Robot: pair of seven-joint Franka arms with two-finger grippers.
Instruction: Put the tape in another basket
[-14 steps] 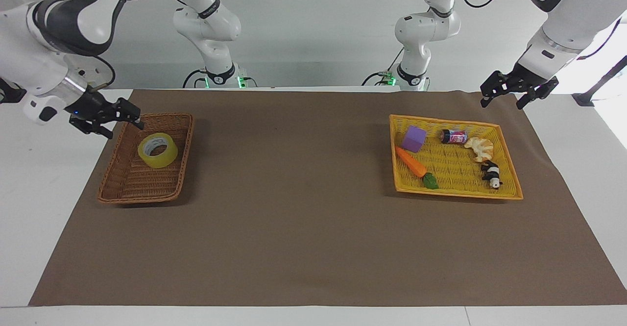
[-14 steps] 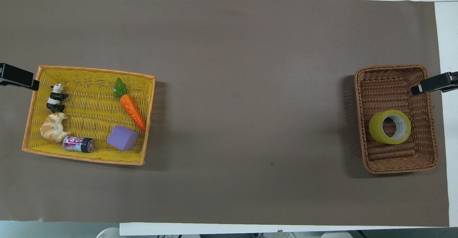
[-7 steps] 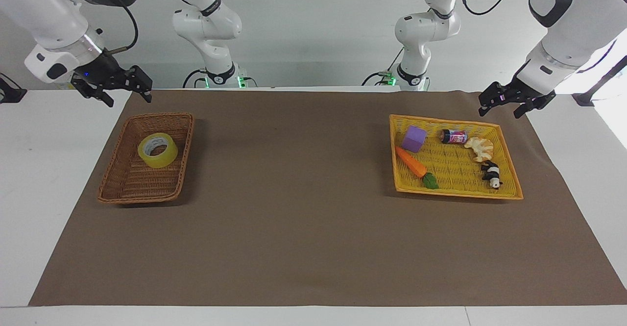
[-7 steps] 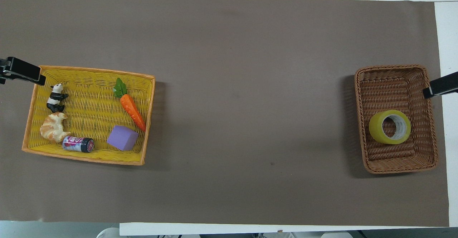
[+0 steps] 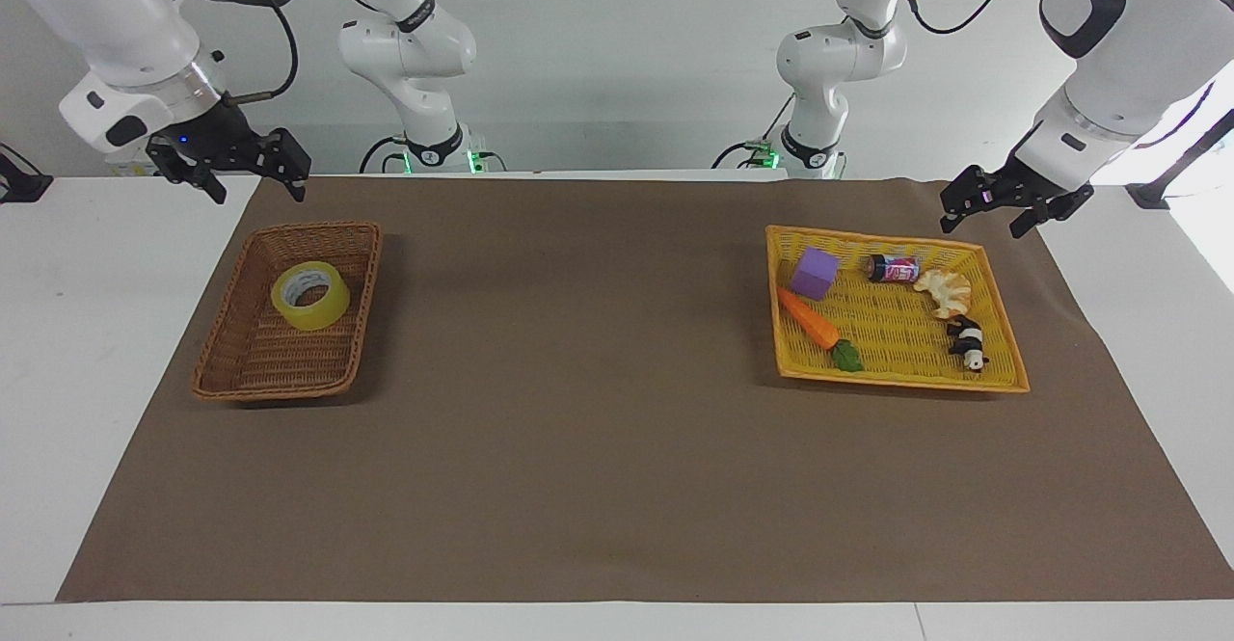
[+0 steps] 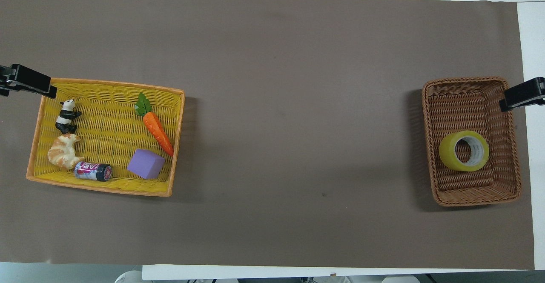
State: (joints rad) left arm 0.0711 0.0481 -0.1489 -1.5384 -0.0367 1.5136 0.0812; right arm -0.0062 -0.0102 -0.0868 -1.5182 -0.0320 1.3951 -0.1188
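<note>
tape (image 5: 310,296), a yellow translucent roll with a white printed core, lies inside the brown wicker basket (image 5: 231,352), in the part of the basket nearer the robots, leaning toward one long wall, with nothing touching it

relative to that basket: the brown mat (image 5: 598,448) lies under it, and the basket sits at the right arm's end of the table. the right gripper (image 5: 258,181) is up in the air over the basket's outer long rim, fingers spread apart and holding nothing. well apart from the basket, at the left arm's end of the table, sits the yellow tray-basket (image 5: 1003,381) with a purple block (image 5: 816,273), a carrot (image 5: 810,319), a small can (image 5: 894,268), a croissant (image 5: 944,291) and a panda figure (image 5: 967,342) in it. the left gripper (image 5: 981,218) hangs high over that tray's corner by the panda, fingers apart, empty
</note>
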